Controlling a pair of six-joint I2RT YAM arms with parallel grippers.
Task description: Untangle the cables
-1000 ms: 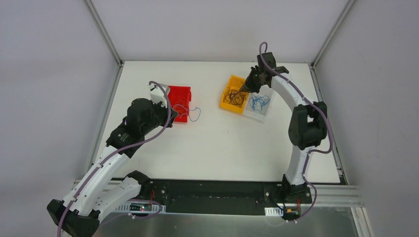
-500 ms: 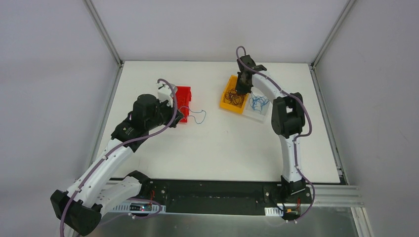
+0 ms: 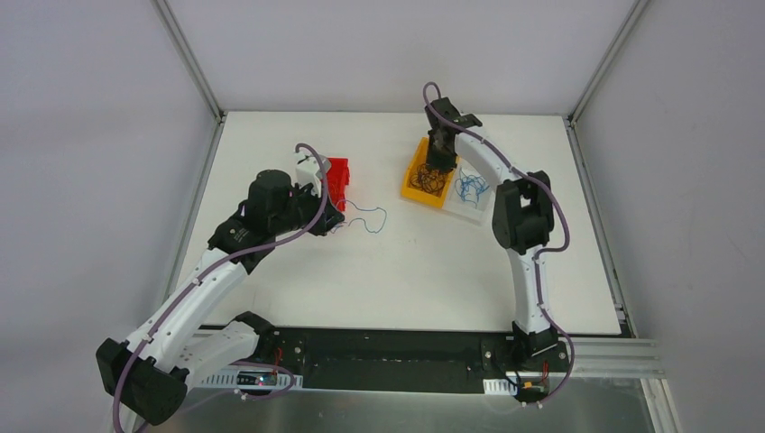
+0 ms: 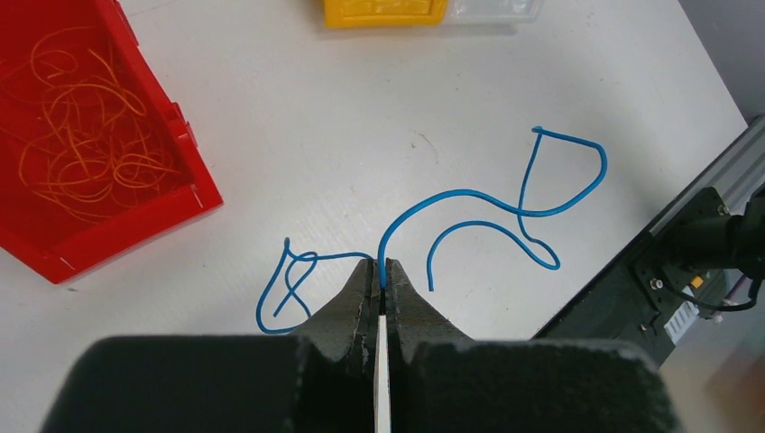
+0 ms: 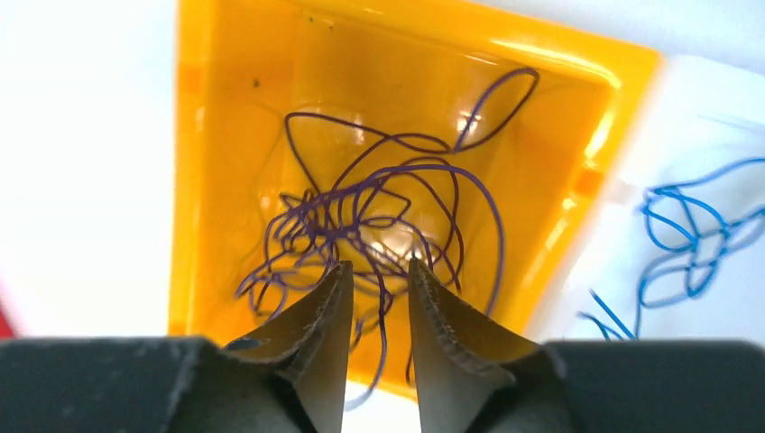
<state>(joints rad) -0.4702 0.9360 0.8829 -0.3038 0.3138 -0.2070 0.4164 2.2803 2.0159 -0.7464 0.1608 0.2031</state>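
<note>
The left gripper (image 4: 382, 289) pinches a blue cable (image 4: 469, 194) just beside the red bin (image 4: 194, 180), apparently mid-sorting and next needing a clean release; the right gripper (image 5: 379, 289) hangs spread over dark cables (image 5: 397, 194) well apart from that bin

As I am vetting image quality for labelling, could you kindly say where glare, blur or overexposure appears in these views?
Right wrist view: glare spots in the yellow bin, the table beside it blown out white, near fingers soft. Left wrist view: evenly lit, blue cable crisp. Top external view: even light, no glare.
</note>
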